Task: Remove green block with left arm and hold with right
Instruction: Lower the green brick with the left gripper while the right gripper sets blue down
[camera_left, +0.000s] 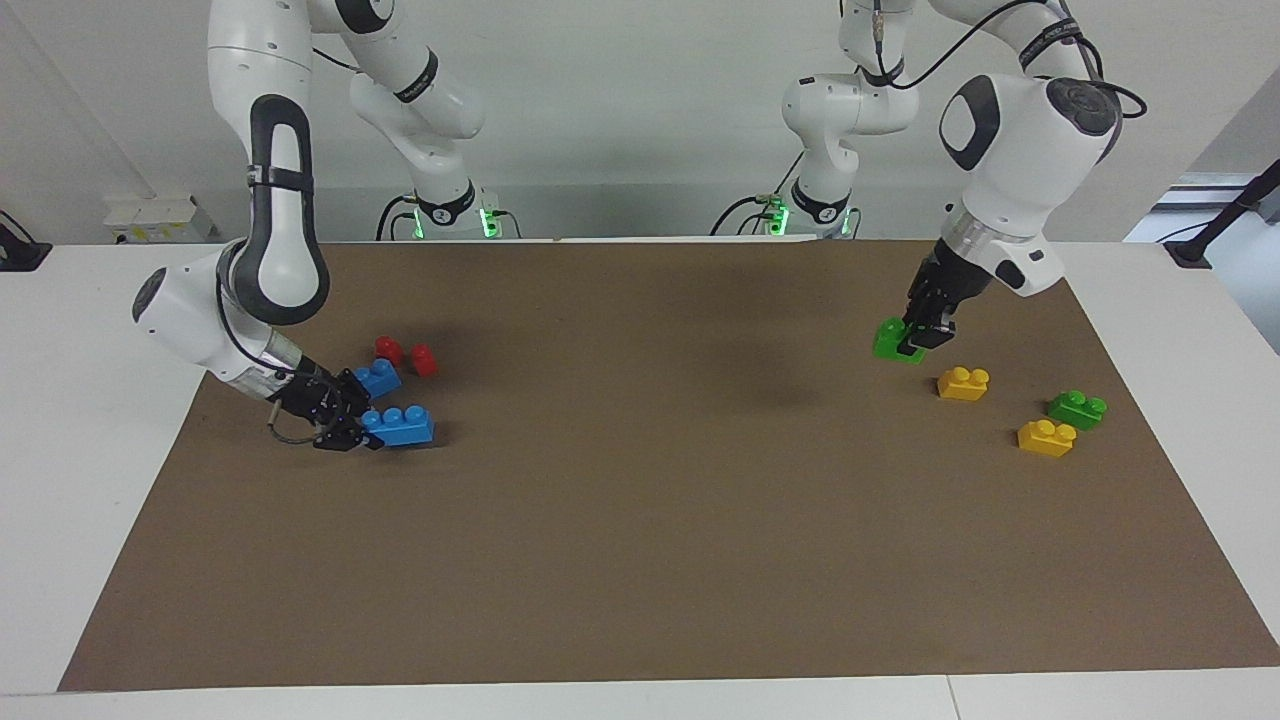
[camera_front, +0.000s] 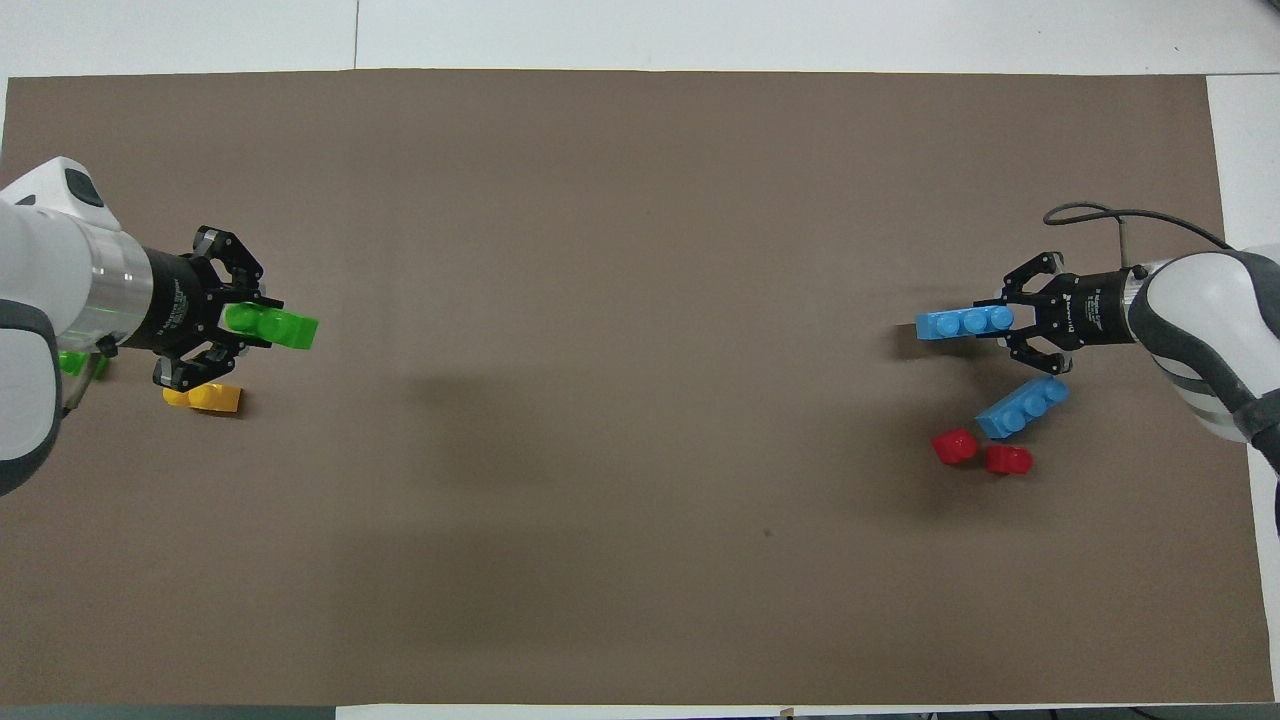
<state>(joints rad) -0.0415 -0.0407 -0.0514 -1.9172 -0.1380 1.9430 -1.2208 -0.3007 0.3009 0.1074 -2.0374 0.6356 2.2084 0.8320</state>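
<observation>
My left gripper (camera_left: 916, 338) is shut on one end of a bright green block (camera_left: 889, 340) and holds it well above the brown mat, toward the left arm's end; in the overhead view the gripper (camera_front: 250, 326) grips the block (camera_front: 285, 329) from the side. A second green block (camera_left: 1077, 409) lies on the mat, partly hidden under the left arm in the overhead view (camera_front: 82, 363). My right gripper (camera_left: 362, 425) is low at the right arm's end, shut on the end of a blue three-stud brick (camera_left: 402, 425); the gripper (camera_front: 1006, 320) and brick (camera_front: 960, 324) also show from overhead.
Two yellow bricks (camera_left: 963, 383) (camera_left: 1046, 438) lie near the second green block. A second blue brick (camera_left: 378, 378) and two red bricks (camera_left: 388, 349) (camera_left: 424, 360) lie beside the right gripper. The brown mat (camera_left: 640, 520) covers the white table.
</observation>
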